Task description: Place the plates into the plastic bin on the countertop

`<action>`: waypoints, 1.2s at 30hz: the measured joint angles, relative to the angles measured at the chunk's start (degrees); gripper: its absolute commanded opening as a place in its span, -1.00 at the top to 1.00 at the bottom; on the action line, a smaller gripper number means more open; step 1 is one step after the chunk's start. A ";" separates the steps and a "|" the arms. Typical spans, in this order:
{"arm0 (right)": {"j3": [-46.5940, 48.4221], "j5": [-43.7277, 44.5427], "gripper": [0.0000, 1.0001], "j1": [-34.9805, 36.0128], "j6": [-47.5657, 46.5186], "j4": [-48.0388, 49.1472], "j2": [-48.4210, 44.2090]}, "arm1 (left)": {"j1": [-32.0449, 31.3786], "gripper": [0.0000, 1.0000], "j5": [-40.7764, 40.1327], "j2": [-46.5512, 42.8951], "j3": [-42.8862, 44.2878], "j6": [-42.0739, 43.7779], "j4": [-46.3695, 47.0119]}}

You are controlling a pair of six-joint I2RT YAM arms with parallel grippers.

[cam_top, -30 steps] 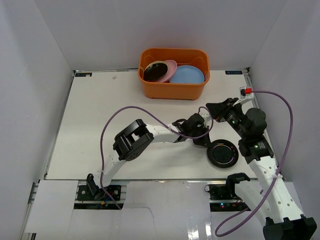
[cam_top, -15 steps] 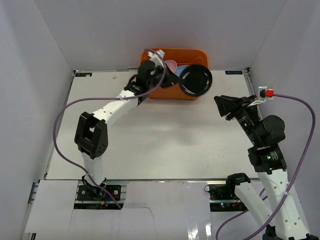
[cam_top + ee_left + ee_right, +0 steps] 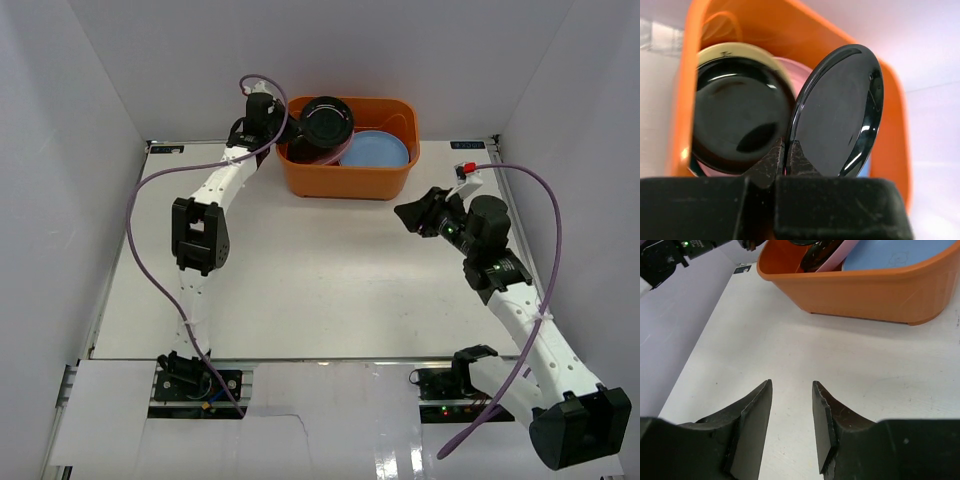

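The bin (image 3: 347, 172) is a smooth orange plastic tub with rounded corners and a rolled rim, standing at the far edge of the matte white countertop (image 3: 300, 270). The left gripper (image 3: 786, 150) reaches over the bin's left end. Its dark, rough-faced fingers (image 3: 771, 161) are pressed almost together on the thin lower rim of a glossy black plate (image 3: 840, 115). The plate is round, shallow and mirror-bright, with white glints along its raised lip. It stands tilted on edge above the inside of the bin, with the pinch point at its bottom left. Behind and to the left of it in the bin lies the other black plate (image 3: 737, 120), equally shiny, nested on a cream plate (image 3: 752, 50) whose pale rim shows around its top. A sliver of a pink plate (image 3: 792, 67) shows between the two black ones. From the wrist view it is hard to say whether the held plate touches the dishes under it. A light blue plate (image 3: 376, 150) with a matte face fills the right half of the bin. The right gripper (image 3: 791, 390) hangs over bare countertop in front of the bin, well apart from it. Its wedge-shaped black fingers (image 3: 754, 412) are spread with nothing between them.
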 measured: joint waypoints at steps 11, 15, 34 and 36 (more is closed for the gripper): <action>-0.66 -0.44 0.12 0.94 0.02 1.66 2.84 | -0.04 -0.67 2.10 5.14 3.02 0.42 -2.75; -0.66 -0.42 0.11 1.44 0.07 2.27 3.48 | -0.63 -0.96 4.48 3.54 2.78 0.85 -2.47; 1.88 1.66 -0.80 2.54 -0.37 -0.74 -4.66 | -4.61 -0.96 8.59 -58.23 -45.68 9.66 5.20; 2.58 3.15 -0.80 2.67 -1.79 -2.58 -6.43 | -4.85 -0.96 8.90 -66.93 -53.05 11.06 4.44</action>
